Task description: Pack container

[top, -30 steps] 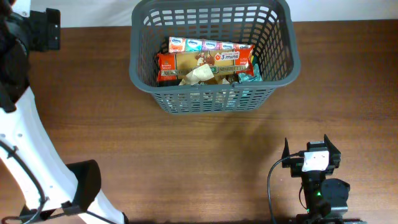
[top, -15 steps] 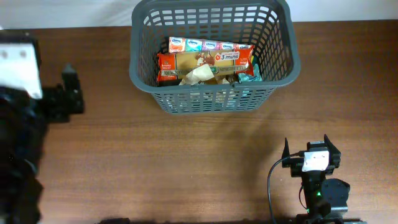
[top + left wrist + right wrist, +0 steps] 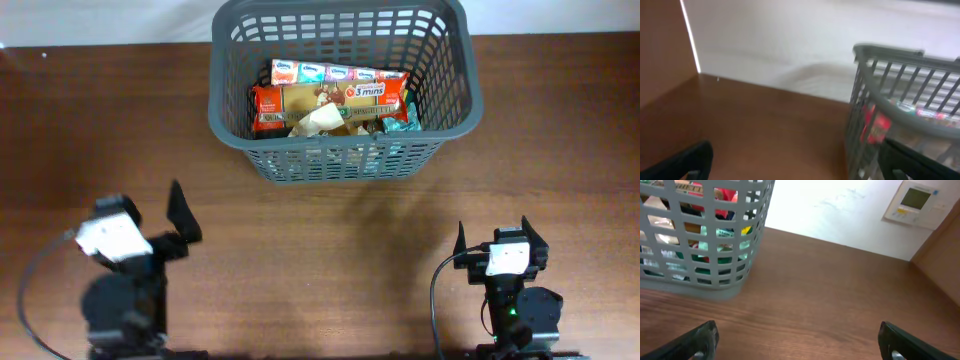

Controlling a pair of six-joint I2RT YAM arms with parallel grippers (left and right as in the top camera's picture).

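**Overhead.** The shopping basket (image 3: 228, 112) is being shown at 12 o'clock on the worktop (image 3: 320, 260). Inside it a red pasta packet (image 3: 330, 100) is lying just beside a row of tissue packs (image 3: 325, 72), with a teal packet (image 3: 402, 118) at the 3 o'clock end. The left pincer (image 3: 150, 218) is being seen at 8 o'clock and the right pincer (image 3: 497, 232) at 5 o'clock, both well apart from the basket. The basket is lying at about 1 o'clock from the left pincer and 11 o'clock from the right. No loose packet is being shown on the worktop, so the packing is being judged near done. The right jaws are spread with nothing between them. How far the left jaws are open cannot be told from above.

**Left wrist.** The picture is blurred. The two fingers (image 3: 685, 162) are being seen in the lower corners, spread wide, and nothing is being held. The basket's slotted wall (image 3: 890, 107) is rising at 2 o'clock, near the right-hand finger. A sideways sweep towards 3 o'clock could catch that finger in a slot, and the basket could be dragged or tipped.

**Right wrist.** The pincer (image 3: 800, 347) is likewise being shown wide open and empty. The basket (image 3: 705, 275) is standing at 10 o'clock, apart from it, and a wall panel (image 3: 914, 202) is hanging at 1 o'clock. A reach made too low could strike the rim, shoving the basket and unsettling the packets.
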